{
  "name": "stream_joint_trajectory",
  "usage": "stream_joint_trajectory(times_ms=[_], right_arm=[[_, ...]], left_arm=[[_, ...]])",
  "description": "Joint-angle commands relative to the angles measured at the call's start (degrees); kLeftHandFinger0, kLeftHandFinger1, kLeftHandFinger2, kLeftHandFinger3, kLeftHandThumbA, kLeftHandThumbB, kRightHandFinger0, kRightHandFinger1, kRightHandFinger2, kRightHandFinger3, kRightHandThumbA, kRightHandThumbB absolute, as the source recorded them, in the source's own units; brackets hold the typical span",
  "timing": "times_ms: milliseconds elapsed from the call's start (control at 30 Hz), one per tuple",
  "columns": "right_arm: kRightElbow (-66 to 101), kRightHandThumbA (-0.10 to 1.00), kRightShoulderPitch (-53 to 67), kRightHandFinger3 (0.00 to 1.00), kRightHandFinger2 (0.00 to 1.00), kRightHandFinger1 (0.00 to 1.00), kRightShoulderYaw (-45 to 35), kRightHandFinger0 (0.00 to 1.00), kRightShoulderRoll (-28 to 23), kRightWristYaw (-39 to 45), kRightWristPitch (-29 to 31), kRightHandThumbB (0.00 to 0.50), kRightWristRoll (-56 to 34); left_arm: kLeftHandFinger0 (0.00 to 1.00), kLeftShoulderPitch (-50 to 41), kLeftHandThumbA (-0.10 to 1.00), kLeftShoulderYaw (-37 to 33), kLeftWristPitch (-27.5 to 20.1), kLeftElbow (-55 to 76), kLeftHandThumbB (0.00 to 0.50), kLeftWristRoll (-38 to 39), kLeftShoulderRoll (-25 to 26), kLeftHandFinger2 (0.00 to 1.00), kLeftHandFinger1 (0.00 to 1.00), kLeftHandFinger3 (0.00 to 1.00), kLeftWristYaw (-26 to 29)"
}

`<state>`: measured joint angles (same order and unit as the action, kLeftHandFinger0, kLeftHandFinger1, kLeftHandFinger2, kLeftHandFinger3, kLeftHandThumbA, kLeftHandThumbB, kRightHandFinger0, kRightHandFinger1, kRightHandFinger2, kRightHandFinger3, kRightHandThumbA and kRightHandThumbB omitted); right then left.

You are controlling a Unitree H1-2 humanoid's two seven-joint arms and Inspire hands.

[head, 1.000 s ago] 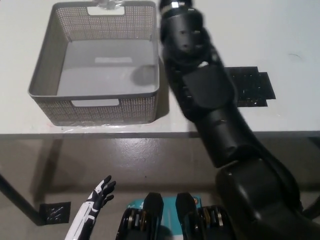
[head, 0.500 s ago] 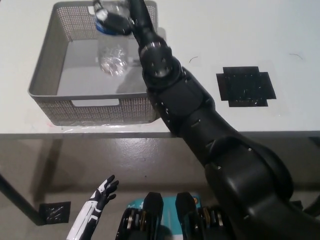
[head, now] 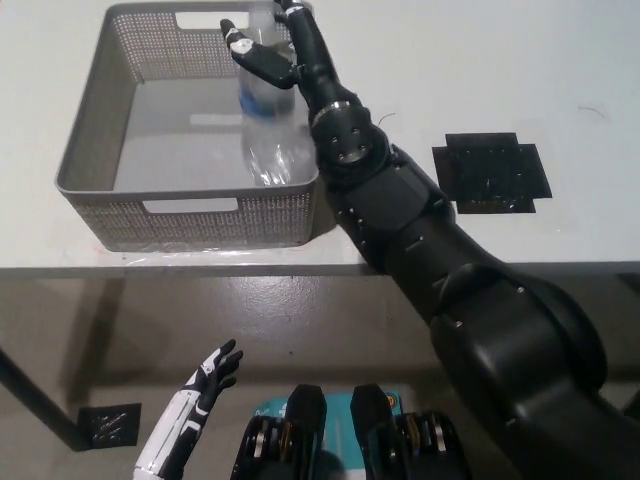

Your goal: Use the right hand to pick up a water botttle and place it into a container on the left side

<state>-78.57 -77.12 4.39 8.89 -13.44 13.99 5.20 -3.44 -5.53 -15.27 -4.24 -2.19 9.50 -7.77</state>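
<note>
Water bottle [head: 268, 120] stands in the basket's [head: 90, 150] right side, our right hand [head: 272, 50] open at its top; we have lowered it and let go.

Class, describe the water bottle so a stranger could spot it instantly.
Find the grey mesh basket at the left of the white table. Against its right wall stands the water bottle, beside the black right hand. It is the only clear plastic thing there.
</note>
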Motion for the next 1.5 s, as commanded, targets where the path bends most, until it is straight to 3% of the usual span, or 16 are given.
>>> stream_joint_trajectory(times_ms=[0, 133, 367, 433, 633, 800, 833, 933, 1167, 1367, 1467], right_arm=[[1.9, 0.96, -1.9, 1.00, 1.00, 1.00, 3.0, 1.00, -2.2, 4.5, 4.1, 0.468, 2.8], [3.1, 1.00, -1.4, 1.00, 1.00, 1.00, 5.6, 1.00, -2.9, 3.0, 4.7, 0.500, 4.3], [13.4, 1.00, -0.2, 1.00, 1.00, 1.00, 4.1, 1.00, -5.5, 5.9, 3.1, 0.497, 2.2], [25.2, 1.00, 3.4, 1.00, 1.00, 1.00, 2.2, 1.00, -7.6, 8.5, 2.5, 0.499, -0.4], [63.3, 1.00, 18.5, 1.00, 1.00, 1.00, 0.4, 1.00, -12.5, 11.2, -8.0, 0.496, -2.3], [88.9, 1.00, 37.8, 1.00, 1.00, 1.00, -3.3, 1.00, -15.2, 10.6, -6.0, 0.433, -9.7], [91.7, 1.00, 44.0, 1.00, 1.00, 1.00, -3.9, 1.00, -16.4, 10.3, -2.8, 0.404, -9.5], [93.6, 1.00, 51.1, 1.00, 1.00, 1.00, -3.9, 1.00, -16.8, 9.9, -0.5, 0.409, -8.9], [88.5, 1.00, 66.8, 1.00, 1.00, 1.00, -2.1, 1.00, -14.3, 9.1, 5.5, 0.327, -11.1], [80.2, 1.00, 72.8, 1.00, 1.00, 1.00, 0.7, 1.00, -14.6, 12.0, 11.0, 0.224, -10.7], [77.4, 1.00, 74.4, 1.00, 1.00, 1.00, 0.8, 1.00, -14.8, 13.0, 11.8, 0.202, -10.6]], left_arm=[[1.00, 0.3, 1.00, -0.6, -1.1, 1.4, 0.140, -0.8, 1.1, 1.00, 1.00, 1.00, -1.3], [1.00, 0.3, 1.00, -0.8, -1.4, 1.0, 0.157, -0.8, 1.1, 1.00, 1.00, 1.00, -1.4], [1.00, 0.4, 1.00, -0.9, -0.7, 1.5, 0.164, -1.0, 1.1, 1.00, 1.00, 1.00, -1.7], [1.00, 0.8, 1.00, -0.8, -1.2, 1.1, 0.162, -1.0, 1.3, 1.00, 1.00, 1.00, -2.0], [1.00, 0.7, 1.00, -0.3, -0.3, 2.1, 0.185, -0.1, 2.0, 1.00, 1.00, 1.00, -2.5], [1.00, 0.1, 1.00, 0.5, -0.4, 2.0, 0.176, 1.7, 1.4, 1.00, 1.00, 1.00, -2.2], [1.00, 0.0, 1.00, 0.7, 0.1, 1.7, 0.187, 1.8, 1.0, 1.00, 1.00, 1.00, -1.8], [1.00, -0.6, 1.00, 1.0, 0.4, 1.8, 0.161, 1.9, 0.6, 1.00, 1.00, 1.00, -1.4], [1.00, -0.6, 1.00, 2.1, -0.6, 0.7, 0.160, 2.8, -0.5, 1.00, 1.00, 1.00, -0.2], [1.00, -1.7, 1.00, 3.1, -1.1, 0.2, 0.161, 3.6, -1.3, 1.00, 1.00, 1.00, 0.4], [1.00, -1.1, 1.00, 3.8, -0.8, 0.2, 0.165, 3.9, -1.0, 1.00, 1.00, 1.00, 0.0]])
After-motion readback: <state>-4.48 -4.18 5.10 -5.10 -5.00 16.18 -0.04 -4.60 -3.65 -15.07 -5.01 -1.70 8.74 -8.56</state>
